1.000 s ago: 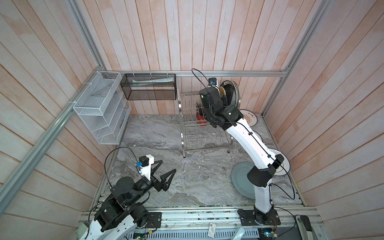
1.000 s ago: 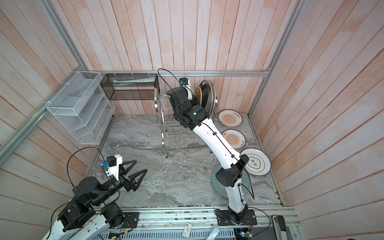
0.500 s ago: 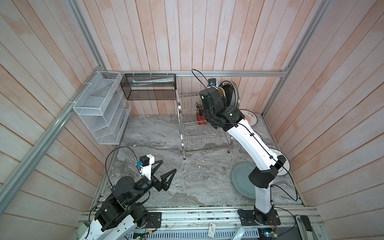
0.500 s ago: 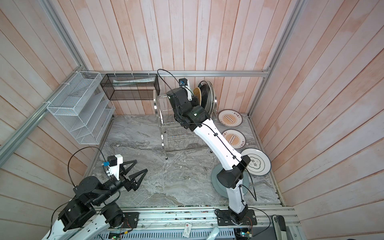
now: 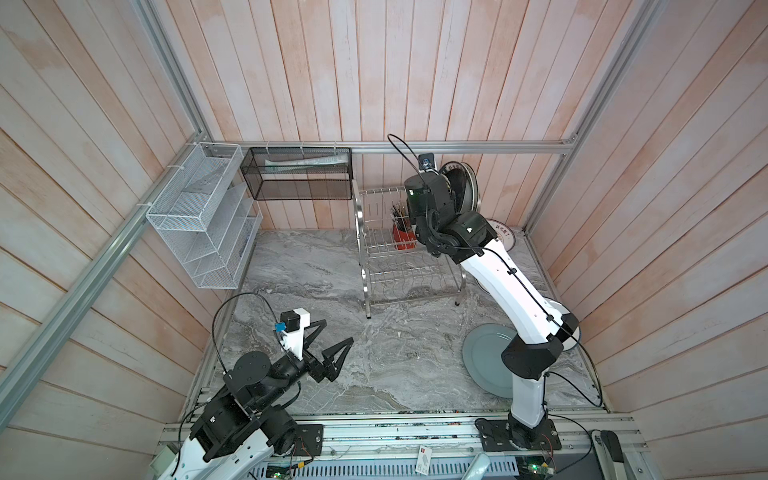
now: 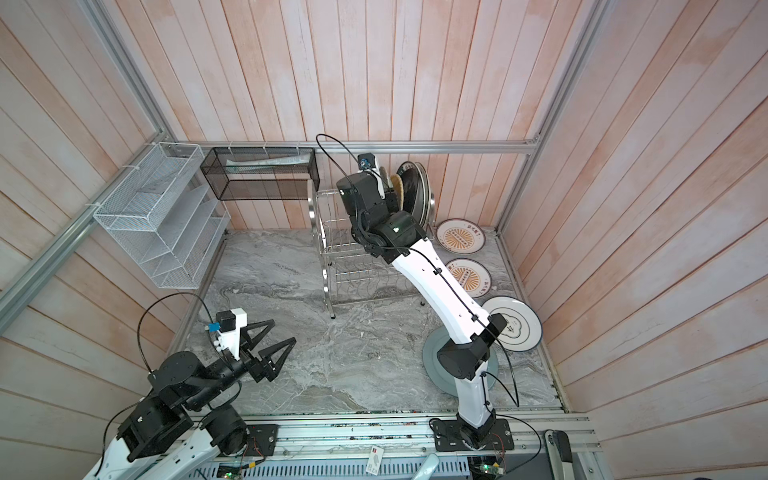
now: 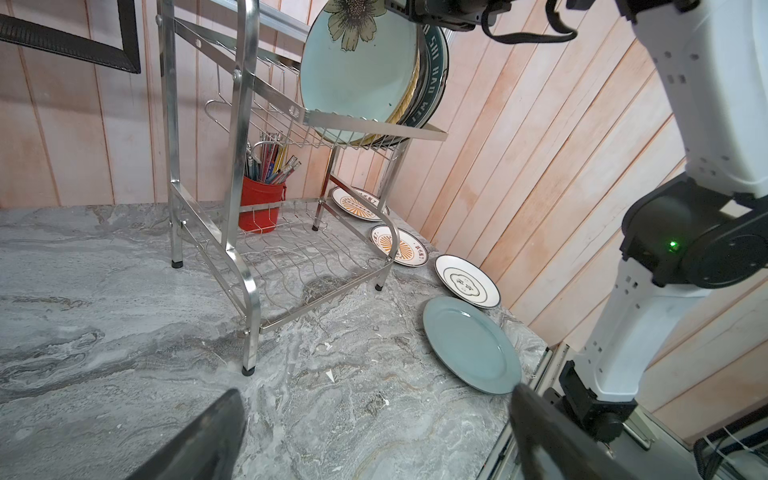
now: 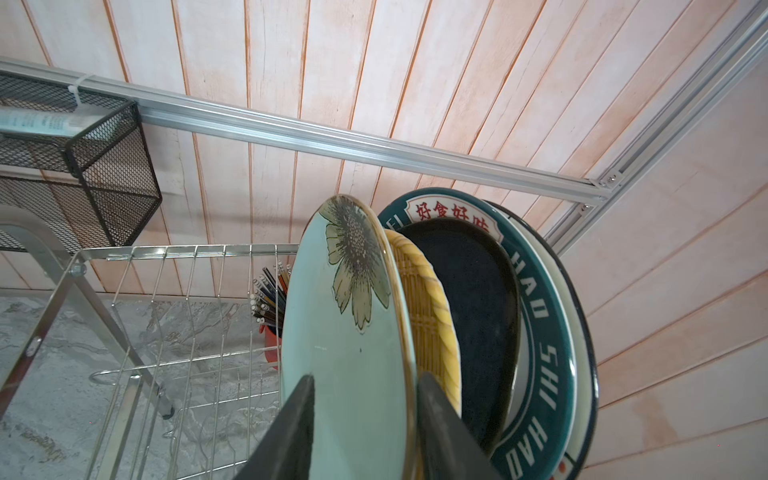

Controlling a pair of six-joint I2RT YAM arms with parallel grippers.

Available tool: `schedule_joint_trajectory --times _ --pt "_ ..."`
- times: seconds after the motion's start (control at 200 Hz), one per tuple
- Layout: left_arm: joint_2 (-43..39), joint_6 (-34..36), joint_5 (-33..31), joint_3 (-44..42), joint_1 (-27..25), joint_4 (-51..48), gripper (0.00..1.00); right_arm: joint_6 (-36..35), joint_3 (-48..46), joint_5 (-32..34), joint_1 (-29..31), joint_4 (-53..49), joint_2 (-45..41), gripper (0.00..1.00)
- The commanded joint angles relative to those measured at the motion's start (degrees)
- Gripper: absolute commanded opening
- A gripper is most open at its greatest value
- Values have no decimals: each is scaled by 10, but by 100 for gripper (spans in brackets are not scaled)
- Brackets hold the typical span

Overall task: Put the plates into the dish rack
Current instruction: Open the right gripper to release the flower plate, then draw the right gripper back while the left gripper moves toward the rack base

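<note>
The step in hand looks like the release of the mint flowered plate (image 8: 353, 332). It stands on edge in the upper tier of the dish rack (image 7: 240, 124), at about 12 o'clock on the surface (image 5: 332, 266). The right claw (image 8: 365, 380) straddles the plate's rim from above. Its jaws are spread to either side, wider than the rim is thick, so the plate seems to rest on the wires rather than in a pinch. Close behind it stand the yellow woven plate (image 8: 428, 316), the black plate (image 8: 469, 311) and the green-rimmed plate (image 8: 544, 332).

To release cleanly, the jaws should part fully before the arm moves. The claw should then lift straight up in the plane of the plate, so that neither finger drags the rim. The finger between the mint plate and the woven one has little room. Any sideways swing there could knock the neighbour or tip the mint plate out of its slot. Which prongs hold its foot cannot be told, so a slow first lift is wise.

Four plates lie flat on the surface from 1 to 4 o'clock: two sunburst plates (image 6: 459, 236), the emblem plate (image 6: 519, 328) and the grey-blue plate (image 7: 469, 345). The left claw (image 5: 336, 331) hovers at 8 o'clock, spread wide and empty.
</note>
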Motion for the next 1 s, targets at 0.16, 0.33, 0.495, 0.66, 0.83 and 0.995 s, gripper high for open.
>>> schedule_joint_trajectory --times 0.16,0.33,0.495,0.66,0.83,0.995 --pt "10 9 4 -2 4 9 100 -9 26 -45 -1 13 -17 55" --pt "16 9 5 -1 5 8 100 -13 27 -78 -1 23 -30 64" --pt "18 8 5 -2 6 8 100 -12 28 -108 -5 27 -48 67" --pt "27 5 0 -1 5 6 100 -3 -6 -149 -7 33 -101 76" --pt "60 -9 -11 -1 6 5 100 -5 -230 -178 -13 148 -267 92" --pt "157 -47 -43 16 5 14 100 52 -479 -226 -61 230 -456 98"
